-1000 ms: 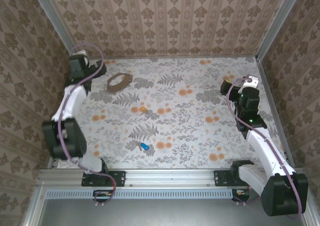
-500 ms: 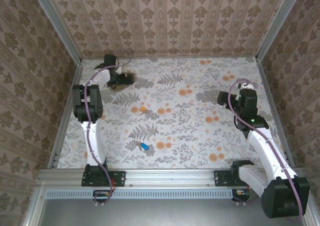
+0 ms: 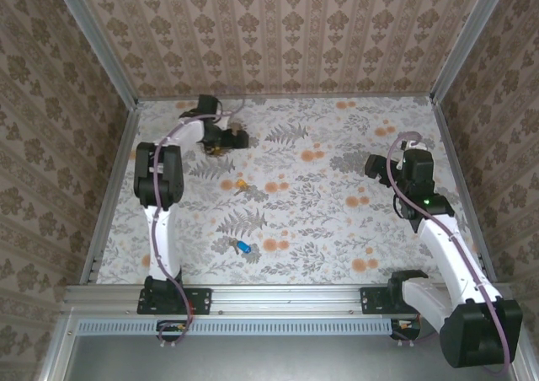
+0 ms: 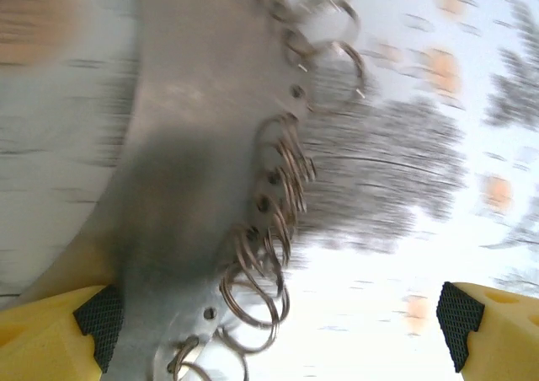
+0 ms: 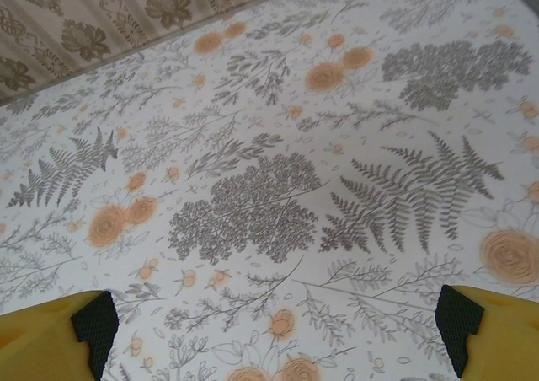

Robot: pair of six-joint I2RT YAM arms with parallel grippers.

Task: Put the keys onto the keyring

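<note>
- The left hand (image 4: 280,324) hangs low over the keyring (image 4: 202,103) at 11 o'clock on the table (image 3: 337,229). Its fingers are spread wide and grip nothing.
- The keyring, a grey band hung with small wire rings, lies between the yellow pads and is blurred in the wrist view.
- The right hand (image 5: 276,318) is at 3 o'clock, fingers wide apart above the floral table, gripping nothing.
- The yellow-headed key (image 3: 242,181) lies just 9 o'clock of centre.
- The blue-headed key (image 3: 242,247) lies at 7 o'clock, well apart from the keyring.
</note>
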